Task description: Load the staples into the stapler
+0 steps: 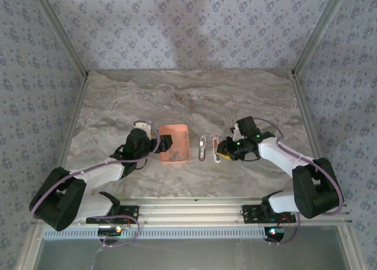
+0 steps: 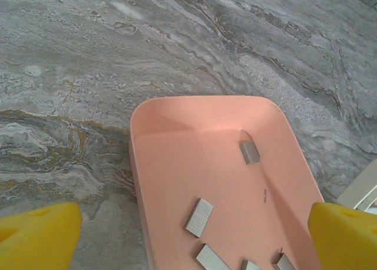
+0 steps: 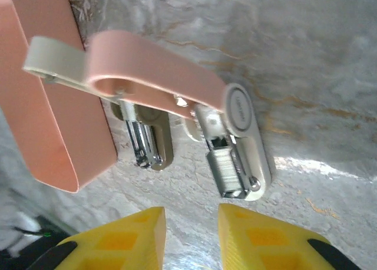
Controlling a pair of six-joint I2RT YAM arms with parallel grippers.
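The stapler lies open on the marble, right of the salmon-orange tray. In the right wrist view its pale base half carries a strip of staples in the channel. A second open stapler, with a brown base and a pale cover, lies beside it, and a pink cover is raised over the pale base. My right gripper hovers just short of the strip, open a little, nothing between its yellow fingers. My left gripper hangs wide open over the tray, where several loose staples lie.
The tray's side wall stands close behind the staplers. Bare marble table stretches to the back wall. Metal frame rails run along both sides, and a rail crosses the near edge by the arm bases.
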